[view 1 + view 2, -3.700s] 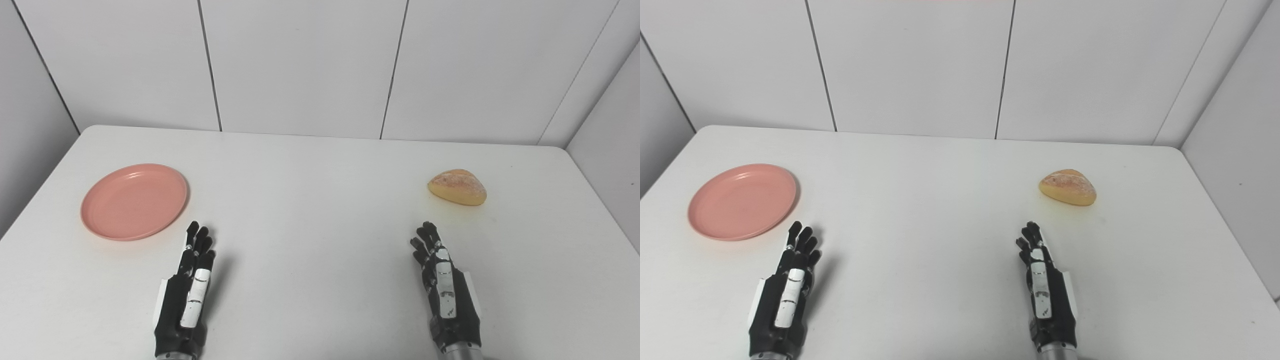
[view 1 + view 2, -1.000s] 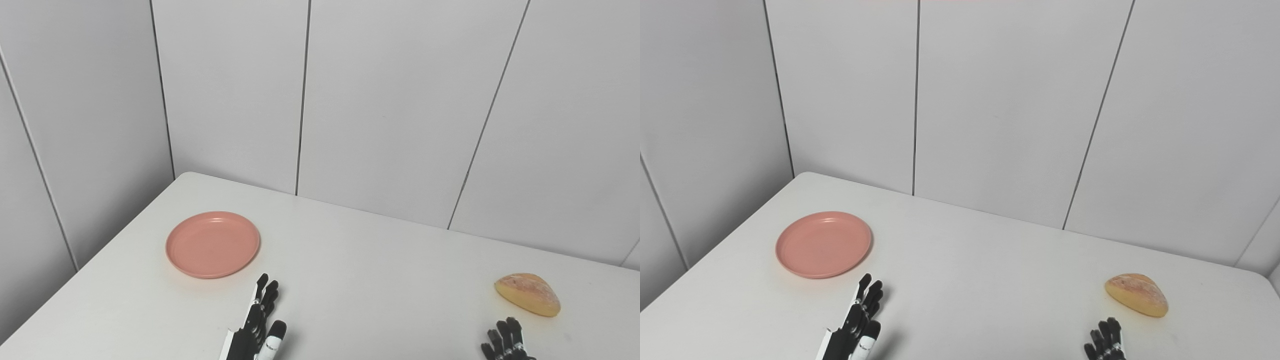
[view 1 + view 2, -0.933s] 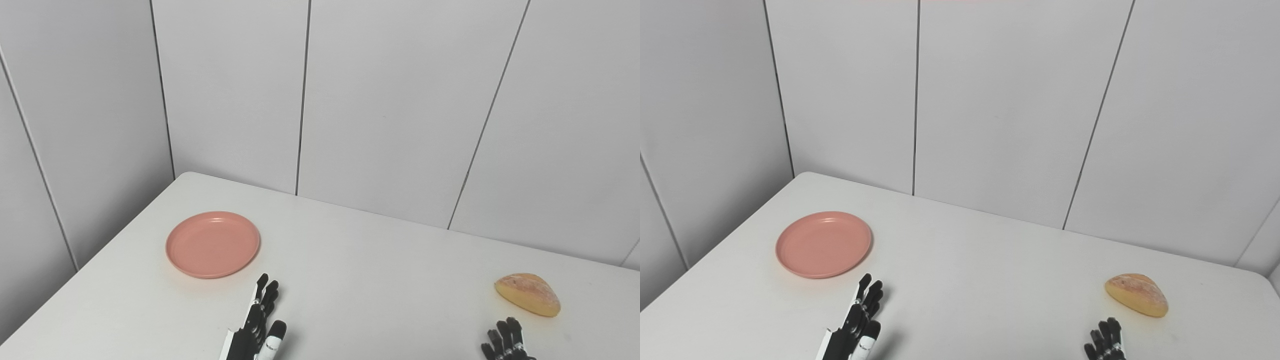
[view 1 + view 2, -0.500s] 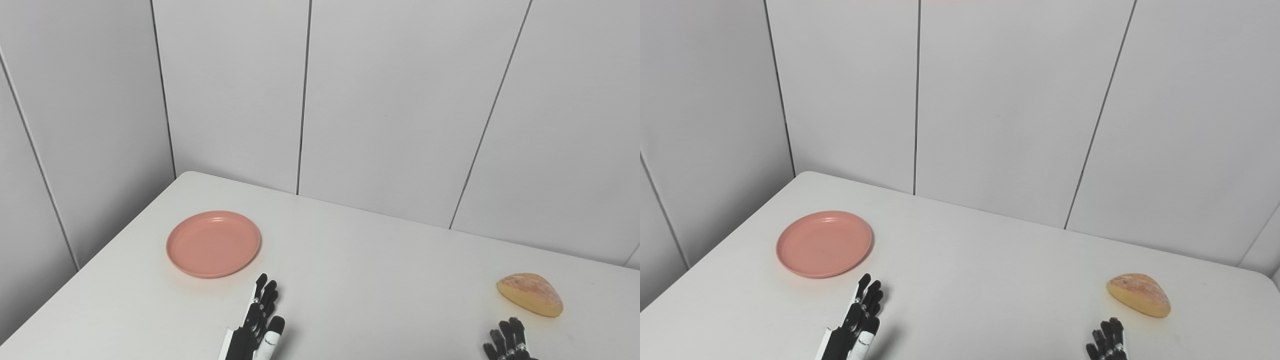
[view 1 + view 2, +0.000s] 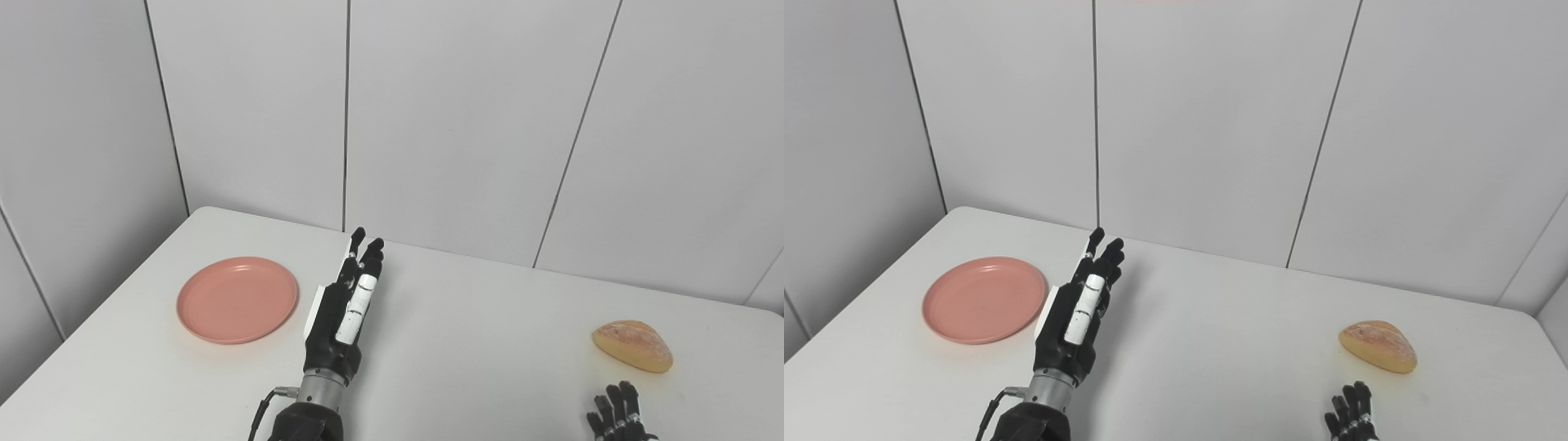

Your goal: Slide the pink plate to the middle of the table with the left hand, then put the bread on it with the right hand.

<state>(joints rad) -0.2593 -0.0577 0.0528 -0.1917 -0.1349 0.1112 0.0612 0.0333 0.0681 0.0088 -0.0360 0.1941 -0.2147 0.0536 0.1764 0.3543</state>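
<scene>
The left robot hand (image 5: 340, 312), fingers straight and empty, hangs just right of the pink plate (image 5: 237, 299), presumably for sliding it. The bread (image 5: 632, 346) lies well right; right robot hand (image 5: 615, 416) mostly hidden, grip unclear.

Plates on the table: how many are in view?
1. The pink plate lies on the table's left side, just left of the raised left hand; nothing hides another.

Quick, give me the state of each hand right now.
Left hand: open, holding nothing, raised beside the pink plate.
Right hand: mostly out of view, holding nothing; open or shut cannot be told.
</scene>
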